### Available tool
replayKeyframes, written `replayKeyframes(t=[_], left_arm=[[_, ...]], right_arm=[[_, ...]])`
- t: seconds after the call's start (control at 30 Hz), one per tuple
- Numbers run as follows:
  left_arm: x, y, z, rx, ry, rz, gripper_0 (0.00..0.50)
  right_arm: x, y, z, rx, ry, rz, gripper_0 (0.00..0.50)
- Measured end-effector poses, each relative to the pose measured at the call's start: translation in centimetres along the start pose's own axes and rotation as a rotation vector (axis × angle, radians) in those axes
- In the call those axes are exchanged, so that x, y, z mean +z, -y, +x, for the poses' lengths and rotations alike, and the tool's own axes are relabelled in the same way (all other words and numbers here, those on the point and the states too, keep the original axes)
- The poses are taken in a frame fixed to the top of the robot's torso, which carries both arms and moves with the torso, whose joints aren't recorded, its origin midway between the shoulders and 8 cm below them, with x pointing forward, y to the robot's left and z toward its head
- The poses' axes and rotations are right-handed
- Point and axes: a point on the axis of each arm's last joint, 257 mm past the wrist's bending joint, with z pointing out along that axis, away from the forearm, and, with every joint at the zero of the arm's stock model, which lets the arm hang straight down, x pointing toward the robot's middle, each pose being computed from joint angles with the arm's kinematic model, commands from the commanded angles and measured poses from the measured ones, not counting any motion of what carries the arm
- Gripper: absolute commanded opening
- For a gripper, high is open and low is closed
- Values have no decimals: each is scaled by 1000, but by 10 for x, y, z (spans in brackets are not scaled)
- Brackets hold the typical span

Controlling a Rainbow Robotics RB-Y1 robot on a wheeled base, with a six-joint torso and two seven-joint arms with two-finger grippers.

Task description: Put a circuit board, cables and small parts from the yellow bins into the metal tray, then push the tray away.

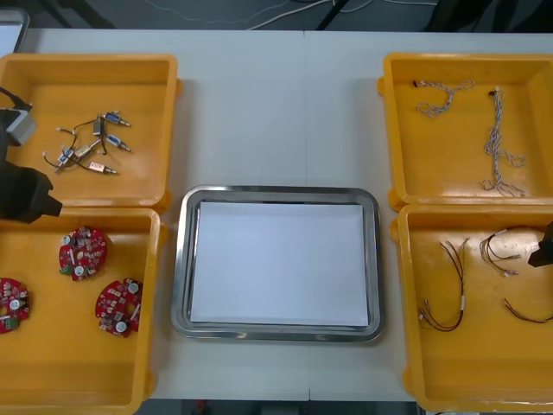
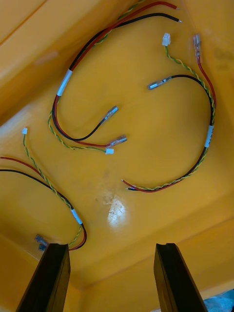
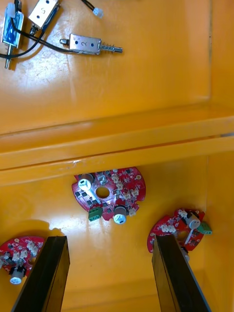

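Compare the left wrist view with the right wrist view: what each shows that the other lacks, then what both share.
Left wrist view: three red circuit boards in one yellow bin, small metal parts in the bin beyond its wall. Right wrist view: red, black and yellow cables. Shared: yellow bin floor, with the left gripper and right gripper each open above it.

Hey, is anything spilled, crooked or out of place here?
Nothing stands out. Boards, cables and small parts lie inside their bins, the tray sits square between them. Left hand and right hand hover open.
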Motion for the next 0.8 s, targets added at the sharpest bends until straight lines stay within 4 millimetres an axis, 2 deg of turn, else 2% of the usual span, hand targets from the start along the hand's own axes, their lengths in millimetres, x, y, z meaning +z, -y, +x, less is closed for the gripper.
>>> replayKeyframes(t=[0.23, 0.33, 0.5, 0.8], left_arm=[[-6, -5, 14, -3, 13, -13, 500], [-9, -5, 21, 4, 21, -22, 500], [-15, -10, 35, -6, 26, -30, 500], [-18, -24, 55, -91, 28, -19, 500]], right_arm=[[-5, -15, 9, -76, 36, -15, 500], [1, -24, 13, -125, 51, -19, 500], [13, -34, 21, -310, 55, -28, 500], [32, -33, 33, -446, 50, -37, 500]])
